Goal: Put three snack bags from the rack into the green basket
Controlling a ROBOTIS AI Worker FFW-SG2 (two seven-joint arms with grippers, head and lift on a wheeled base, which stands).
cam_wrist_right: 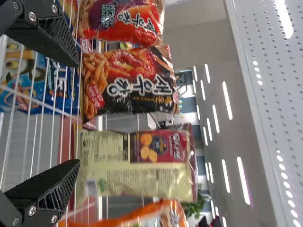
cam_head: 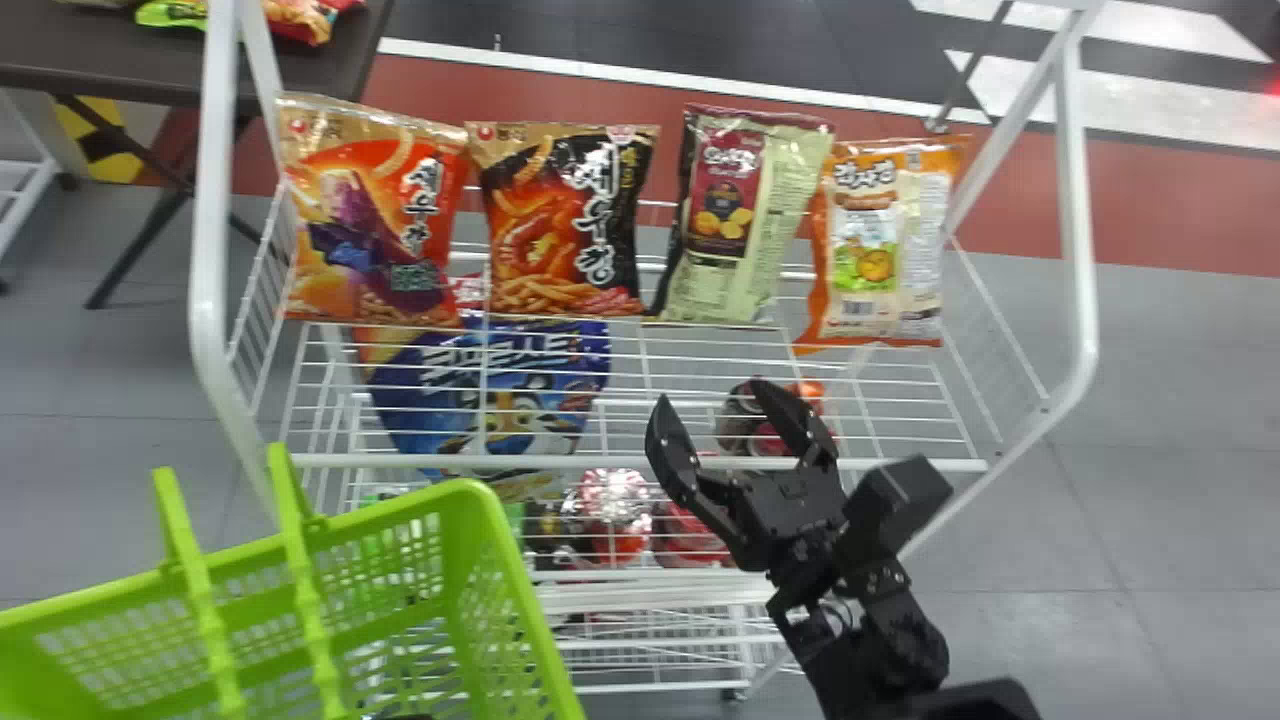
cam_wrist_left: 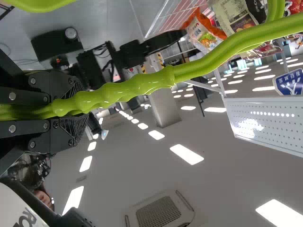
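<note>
Grey floor beyond; rack wires cross 1 blue bag; green basket cropped.

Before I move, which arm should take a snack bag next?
Right, I'd judge: the right pincer is open and empty, facing the snack bags on the rack, while the left pincer grips the basket handle.

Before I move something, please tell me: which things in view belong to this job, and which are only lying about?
For the job:
- green basket, handle in the left pincer
- four upright snack bags on the rack
- right pincer, open

Lying about:
- dark table
- packs on it
</note>
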